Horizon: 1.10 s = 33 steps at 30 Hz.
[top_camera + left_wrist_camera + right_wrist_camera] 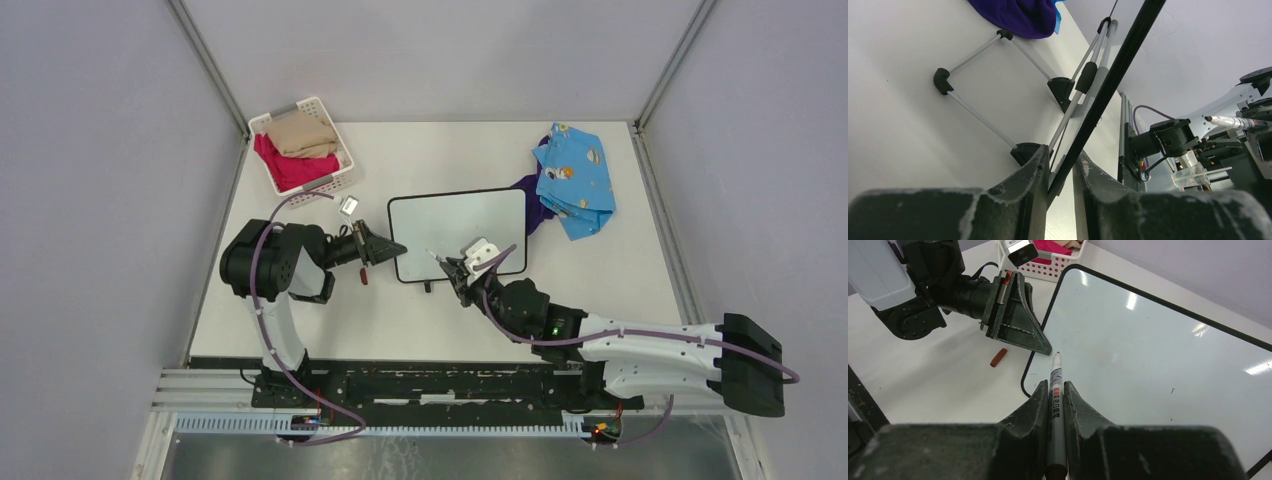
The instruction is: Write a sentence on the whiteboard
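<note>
The whiteboard (460, 232) lies in the middle of the table, white with a thin black frame; its surface (1158, 365) is blank apart from tiny specks. My left gripper (398, 248) is shut on the board's left edge, and the black frame (1108, 85) runs between its fingers (1038, 165). My right gripper (447, 265) is shut on a grey marker (1055, 390), uncapped, with its tip just above the board's near-left corner. The marker also shows in the left wrist view (1233, 121). A red cap (998, 357) lies on the table beside the board.
A white basket (300, 145) with folded beige and pink cloths stands at the back left. A blue patterned cloth (575, 180) over a purple cloth (1018, 15) lies at the back right. My left wrist camera is near the basket.
</note>
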{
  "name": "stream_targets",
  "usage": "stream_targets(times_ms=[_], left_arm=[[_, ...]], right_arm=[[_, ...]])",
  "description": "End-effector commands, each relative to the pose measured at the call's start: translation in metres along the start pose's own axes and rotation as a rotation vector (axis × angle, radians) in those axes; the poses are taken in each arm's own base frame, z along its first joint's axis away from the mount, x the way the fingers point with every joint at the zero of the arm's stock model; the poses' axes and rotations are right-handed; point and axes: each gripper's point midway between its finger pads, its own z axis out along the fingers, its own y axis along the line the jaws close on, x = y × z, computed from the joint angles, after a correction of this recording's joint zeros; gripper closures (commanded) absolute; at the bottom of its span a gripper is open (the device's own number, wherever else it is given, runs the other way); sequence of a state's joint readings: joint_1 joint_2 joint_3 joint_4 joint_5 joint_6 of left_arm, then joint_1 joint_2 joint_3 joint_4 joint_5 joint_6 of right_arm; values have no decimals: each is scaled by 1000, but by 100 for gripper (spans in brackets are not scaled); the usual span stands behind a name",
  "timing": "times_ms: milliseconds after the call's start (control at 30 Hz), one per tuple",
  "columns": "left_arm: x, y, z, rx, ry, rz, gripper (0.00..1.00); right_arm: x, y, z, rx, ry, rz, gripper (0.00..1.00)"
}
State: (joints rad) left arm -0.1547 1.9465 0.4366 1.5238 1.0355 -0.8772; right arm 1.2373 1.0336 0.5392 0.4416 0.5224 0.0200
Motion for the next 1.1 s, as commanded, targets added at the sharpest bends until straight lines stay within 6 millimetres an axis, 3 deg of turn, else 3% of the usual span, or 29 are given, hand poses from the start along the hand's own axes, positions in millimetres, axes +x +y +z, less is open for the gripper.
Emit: stream_targets(times_ms=[0, 567, 1067], left_arm=[[-13, -21, 3, 100, -41, 194, 72], [-12, -22, 4, 105, -37, 194, 76], [-13, -24, 4, 108, -38, 200, 76]], right_arm=[[-7, -12, 5, 95, -36, 13, 100], [-27, -19, 68, 206, -8, -33, 100], [-23, -22, 92, 200, 10, -14, 100]])
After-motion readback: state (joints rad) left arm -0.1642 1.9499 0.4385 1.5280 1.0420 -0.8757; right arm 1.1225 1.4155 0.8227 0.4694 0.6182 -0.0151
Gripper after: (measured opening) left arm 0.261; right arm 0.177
